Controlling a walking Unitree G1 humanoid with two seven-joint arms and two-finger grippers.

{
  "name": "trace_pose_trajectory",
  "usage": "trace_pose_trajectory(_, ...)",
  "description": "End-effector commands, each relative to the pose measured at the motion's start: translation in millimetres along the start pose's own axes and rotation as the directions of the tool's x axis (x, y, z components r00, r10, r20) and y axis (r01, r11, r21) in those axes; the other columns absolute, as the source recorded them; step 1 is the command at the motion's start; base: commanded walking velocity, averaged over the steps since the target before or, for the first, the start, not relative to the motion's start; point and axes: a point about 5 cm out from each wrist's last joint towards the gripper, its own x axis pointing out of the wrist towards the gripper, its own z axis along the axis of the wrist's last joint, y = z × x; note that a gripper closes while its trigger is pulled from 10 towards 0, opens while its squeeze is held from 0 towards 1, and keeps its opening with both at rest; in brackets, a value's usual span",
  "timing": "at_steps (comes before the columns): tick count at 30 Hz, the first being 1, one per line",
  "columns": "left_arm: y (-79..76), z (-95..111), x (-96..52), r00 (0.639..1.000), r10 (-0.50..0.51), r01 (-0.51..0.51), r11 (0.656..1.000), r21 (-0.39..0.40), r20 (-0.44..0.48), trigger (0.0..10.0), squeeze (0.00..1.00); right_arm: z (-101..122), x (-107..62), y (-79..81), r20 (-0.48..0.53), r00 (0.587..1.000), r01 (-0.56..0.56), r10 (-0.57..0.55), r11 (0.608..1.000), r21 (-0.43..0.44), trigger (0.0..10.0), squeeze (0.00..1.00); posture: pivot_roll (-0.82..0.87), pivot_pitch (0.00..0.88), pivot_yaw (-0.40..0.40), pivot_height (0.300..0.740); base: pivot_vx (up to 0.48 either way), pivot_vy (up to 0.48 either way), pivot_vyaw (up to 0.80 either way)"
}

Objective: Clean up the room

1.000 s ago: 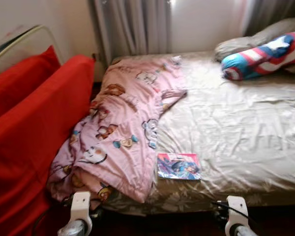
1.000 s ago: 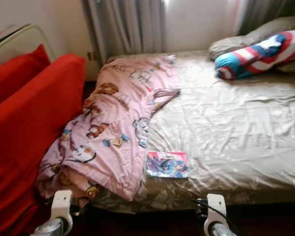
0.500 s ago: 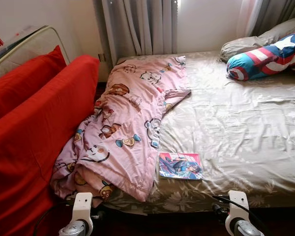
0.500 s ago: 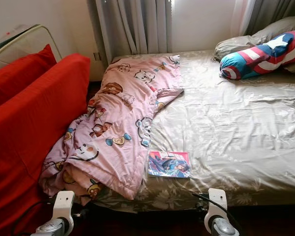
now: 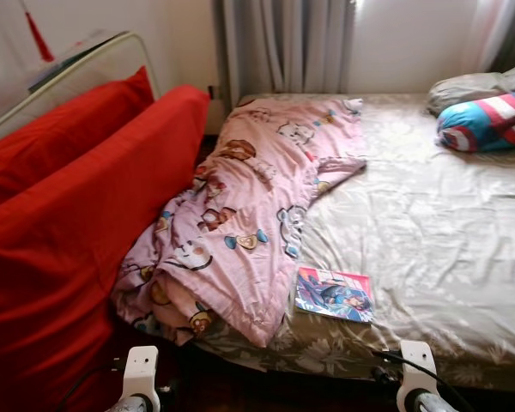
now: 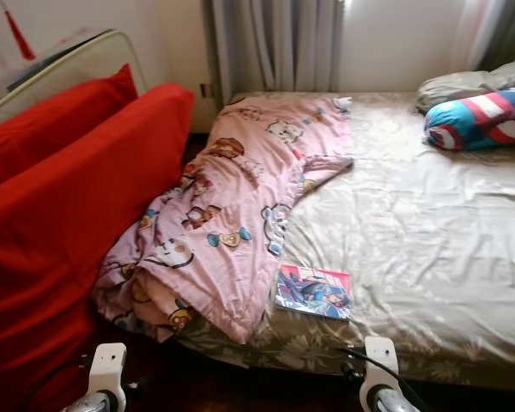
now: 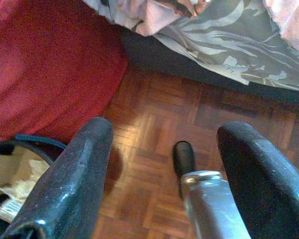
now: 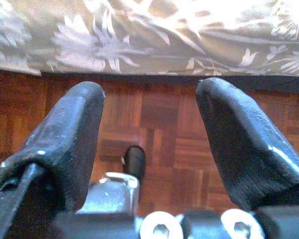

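Left eye view showing: pink blanket [image 5: 249,215] lying crumpled on bed [image 5: 446,249] beside comic book [image 5: 334,294], red sofa [image 5: 77,249] crowding alongside; left end effector [image 7: 159,164] and right end effector [image 8: 149,139] hanging spread over parquet floor [image 7: 154,124].

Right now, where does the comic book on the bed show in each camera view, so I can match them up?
Left eye view: comic book lies flat near the bed's front edge, just right of the pink blanket.
Right eye view: the same book, again beside the blanket's lower corner.
Left wrist view: not in it.
Right wrist view: not in it.
Shared landmark: the floral bed sheet, whose hanging edge the wrist views catch.
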Motion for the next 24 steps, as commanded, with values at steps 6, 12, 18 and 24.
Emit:
trace_pose_trajectory(6, 0.4, -6.4, -1.3, 1.0, -0.01, 0.009, 1.0, -0.015, -0.02, 10.0, 0.0, -0.9, -1.6, -3.2, 0.027, 1.0, 0.002, -0.003, 1.0, 0.005, 10.0, 0.0, -0.08, 0.0, 0.028, 0.74, 0.0, 0.0, 0.0)
trace_pose_trajectory(12, 2.5, -8.4, -2.1, 1.0, -0.001, 0.0, 1.0, -0.013, -0.021, 10.0, 0.0, -4.8, -1.7, -1.6, 0.0, 1.0, -0.008, 0.008, 1.0, -0.016, 10.0, 0.0, -0.08, 0.0, 0.033, 0.74, 0.0, 0.0, 0.0)
trace_pose_trajectory(18, 3.0, -7.8, -2.2, 1.0, -0.012, 0.012, 1.0, 0.001, -0.018, 10.0, 0.0, -5.0, -1.5, -0.4, 0.002, 1.0, -0.008, 0.008, 1.0, -0.024, 10.0, 0.0, -0.1, 0.0, 0.046, 0.74, 0.0, 0.0, 0.27)
trace_pose_trajectory(24, 3.3, -6.3, -2.0, 1.0, -0.018, 0.018, 1.0, 0.001, -0.015, 10.0, 0.0, -4.5, -1.1, 1.0, 0.005, 1.0, -0.005, 0.005, 1.0, -0.003, 10.0, 0.0, -0.11, 0.0, 0.046, 0.74, 0.0, 0.0, 0.22)
